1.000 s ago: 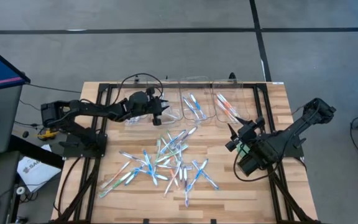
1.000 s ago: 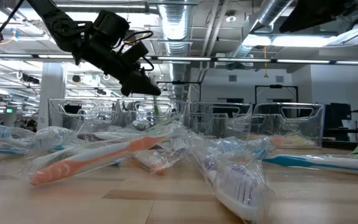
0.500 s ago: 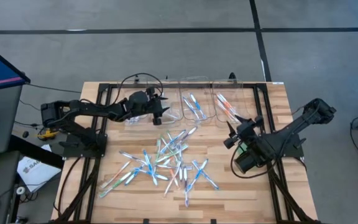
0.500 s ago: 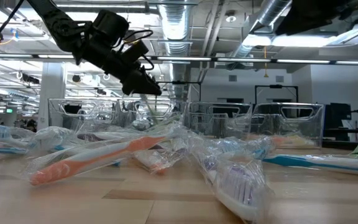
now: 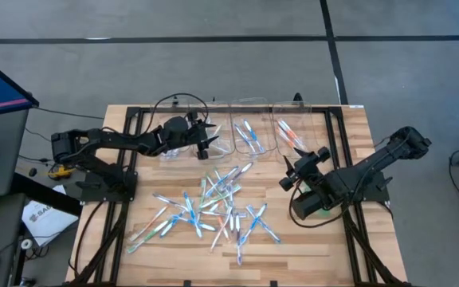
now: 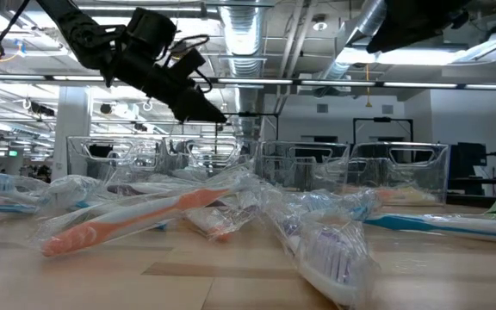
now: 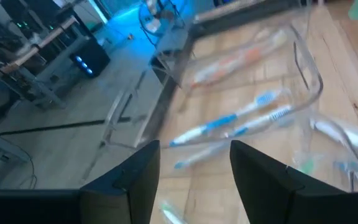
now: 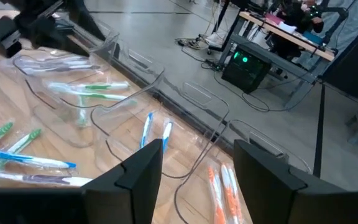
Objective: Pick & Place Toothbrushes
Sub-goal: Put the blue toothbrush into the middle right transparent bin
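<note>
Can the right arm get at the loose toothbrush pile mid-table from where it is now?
Probably yes. The right claw is open and empty, hanging just beside the toothbrush pile, with bare table between and nothing blocking. The left claw is off by the bins.

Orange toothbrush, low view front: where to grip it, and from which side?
Probably mid-handle, from straight above, with the fingers set across its length. The orange toothbrush lies flat on the table in a clear wrapper, so a side approach has little to catch. Its near end is free; its far end runs into the pile of wrapped brushes.
</note>
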Controlling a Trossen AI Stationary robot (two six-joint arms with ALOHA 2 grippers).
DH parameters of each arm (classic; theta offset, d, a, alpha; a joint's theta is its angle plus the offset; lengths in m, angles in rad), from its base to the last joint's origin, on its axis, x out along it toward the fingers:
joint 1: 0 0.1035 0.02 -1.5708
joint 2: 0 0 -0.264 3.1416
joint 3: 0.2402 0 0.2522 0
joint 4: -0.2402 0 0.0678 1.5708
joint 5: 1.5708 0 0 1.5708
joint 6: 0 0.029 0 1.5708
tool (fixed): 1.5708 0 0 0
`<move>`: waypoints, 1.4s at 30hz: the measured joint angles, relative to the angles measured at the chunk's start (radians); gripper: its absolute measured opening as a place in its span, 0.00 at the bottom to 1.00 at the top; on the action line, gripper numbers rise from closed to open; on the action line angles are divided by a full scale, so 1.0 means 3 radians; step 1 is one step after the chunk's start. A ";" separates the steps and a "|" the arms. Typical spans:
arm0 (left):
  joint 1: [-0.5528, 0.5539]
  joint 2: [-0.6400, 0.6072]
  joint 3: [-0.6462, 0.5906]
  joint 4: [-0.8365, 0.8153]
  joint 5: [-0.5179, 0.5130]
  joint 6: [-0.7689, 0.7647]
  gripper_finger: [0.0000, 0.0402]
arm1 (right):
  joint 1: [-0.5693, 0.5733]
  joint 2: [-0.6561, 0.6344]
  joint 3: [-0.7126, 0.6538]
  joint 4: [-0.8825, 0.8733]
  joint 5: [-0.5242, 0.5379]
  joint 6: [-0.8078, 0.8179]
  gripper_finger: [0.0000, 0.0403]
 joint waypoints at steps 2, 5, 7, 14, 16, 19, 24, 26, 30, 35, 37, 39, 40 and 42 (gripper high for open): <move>-0.0039 -0.0095 0.0001 -0.0030 -0.0011 -0.0010 0.46 | 0.0000 0.0000 0.0000 0.0107 -0.0038 -0.0170 0.47; -0.0146 -0.0300 0.0000 -0.0057 0.0003 -0.0106 0.46 | 0.0001 0.0001 0.0000 0.0280 -0.0127 -0.0486 0.46; -0.0240 -0.0471 0.0000 -0.0120 0.0004 -0.0203 0.46 | 0.0001 0.0001 0.0000 0.0430 -0.0171 -0.0747 0.46; -0.0646 -0.1062 -0.0194 -0.0531 0.0008 -0.0586 0.46 | 0.0006 0.0001 0.0000 0.1033 -0.0928 -0.1302 0.43; -0.0768 -0.1216 -0.0327 -0.0540 0.0008 -0.0664 0.46 | 0.0005 0.0023 0.0000 0.1171 -0.1369 -0.1310 0.42; -0.0924 -0.1434 -0.0515 -0.0528 0.0008 -0.0770 0.46 | 0.0006 0.0158 0.0000 0.1371 -0.1964 -0.1311 0.41; -0.1121 -0.1673 -0.0758 -0.0523 0.0008 -0.0911 0.46 | -0.0018 0.0524 0.0001 0.1659 -0.2818 -0.1311 0.40; -0.1170 -0.1746 -0.0831 -0.0546 0.0008 -0.0982 0.46 | -0.0047 0.0687 0.0001 0.1749 -0.3093 -0.1313 0.40; -0.1251 -0.1799 -0.0867 -0.0528 0.0007 -0.1055 0.46 | -0.0172 0.0968 0.0000 0.1827 -0.3582 -0.1144 0.41; -0.1284 -0.1801 -0.0867 -0.0518 0.0006 -0.1052 0.46 | -0.0322 0.1190 0.0003 0.1965 -0.4268 -0.0996 0.44; -0.1284 -0.1794 -0.0867 -0.0497 0.0006 -0.1051 0.46 | -0.0356 0.1240 0.0000 0.2005 -0.4436 -0.0996 0.46; -0.1284 -0.1793 -0.0867 -0.0501 0.0005 -0.1049 0.46 | -0.0380 0.1271 0.0000 0.2050 -0.4526 -0.0996 0.48; -0.1284 -0.1793 -0.0867 -0.0497 0.0005 -0.1047 0.46 | -0.0392 0.1292 0.0000 0.2069 -0.4546 -0.1001 0.49; -0.1284 -0.1792 -0.0867 -0.0497 0.0005 -0.1046 0.46 | -0.0395 0.1335 0.0000 0.2119 -0.4565 -0.1054 0.50</move>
